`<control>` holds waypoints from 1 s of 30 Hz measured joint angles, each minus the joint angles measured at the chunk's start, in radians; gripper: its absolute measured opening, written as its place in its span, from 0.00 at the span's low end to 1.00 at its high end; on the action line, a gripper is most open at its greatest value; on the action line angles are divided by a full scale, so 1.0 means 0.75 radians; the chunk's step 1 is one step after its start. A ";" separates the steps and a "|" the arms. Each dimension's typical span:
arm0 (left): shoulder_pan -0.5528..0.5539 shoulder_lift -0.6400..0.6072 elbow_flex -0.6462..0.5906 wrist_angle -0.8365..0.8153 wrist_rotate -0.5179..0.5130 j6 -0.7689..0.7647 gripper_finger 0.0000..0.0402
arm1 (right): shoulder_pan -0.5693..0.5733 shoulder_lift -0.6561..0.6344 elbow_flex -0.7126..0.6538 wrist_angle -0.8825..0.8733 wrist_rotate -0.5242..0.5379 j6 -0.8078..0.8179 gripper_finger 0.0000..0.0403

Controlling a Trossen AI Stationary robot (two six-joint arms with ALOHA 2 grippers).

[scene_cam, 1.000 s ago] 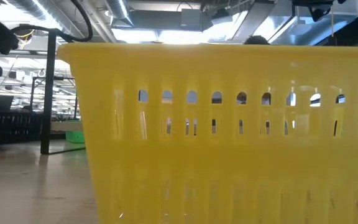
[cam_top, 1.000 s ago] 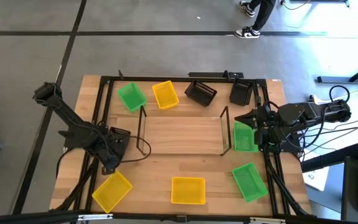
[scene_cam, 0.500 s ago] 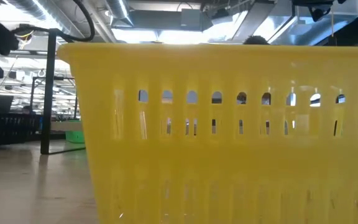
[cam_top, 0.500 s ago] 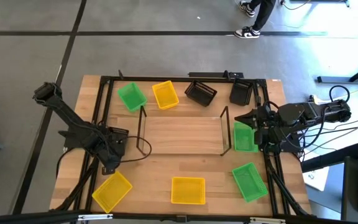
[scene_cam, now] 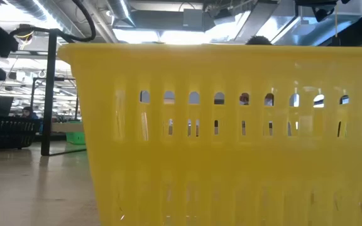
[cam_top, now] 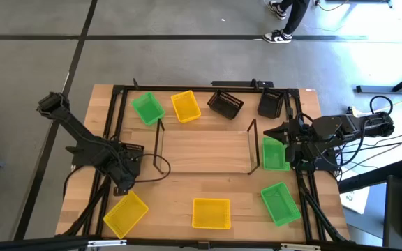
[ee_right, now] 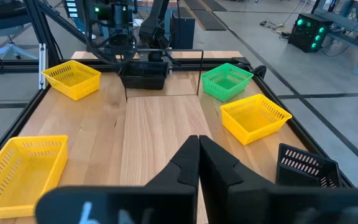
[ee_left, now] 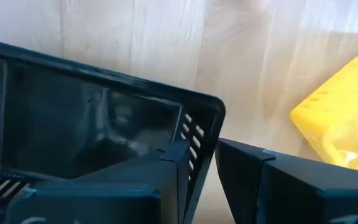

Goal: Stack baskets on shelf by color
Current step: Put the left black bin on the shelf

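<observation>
Item: black basket point(ee_left: 86, 134), perforated plastic, at the shelf's point(cam_top: 204, 150) left end, carried by the left gripper point(ee_left: 205, 165), whose fingers pinch one short wall, one inside and one outside.

Handling (a judgement): light, thin-walled, flexes under pressure; the flared rim and wall offer the soundest hold, though slick plastic may pivot.

Right gripper point(ee_right: 197, 155): fingers pressed together, holding nothing, just right of the shelf above a green basket point(cam_top: 274, 153).

Bright overhead light — soft shadows, ceiling glare
</observation>
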 joint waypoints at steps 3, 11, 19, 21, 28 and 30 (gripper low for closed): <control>0.000 0.000 -0.030 0.041 -0.001 0.000 0.17 | 0.000 0.000 0.000 0.000 0.000 0.018 0.01; 0.001 0.000 -0.063 0.112 -0.003 -0.016 0.17 | 0.000 0.000 -0.001 -0.001 0.000 0.034 0.01; 0.034 -0.001 -0.066 0.137 0.017 -0.295 0.02 | 0.000 0.000 -0.001 -0.002 0.000 -0.003 0.01; 0.033 -0.001 -0.062 0.140 0.007 -0.320 0.01 | 0.000 -0.001 -0.001 -0.002 0.002 -0.009 0.01; 0.034 0.000 0.093 0.017 -0.120 -0.345 0.00 | 0.000 -0.001 -0.001 -0.002 0.025 -0.010 0.01; 0.034 0.000 0.179 -0.107 -0.122 -0.345 0.00 | 0.000 0.000 -0.001 -0.002 0.025 -0.010 0.01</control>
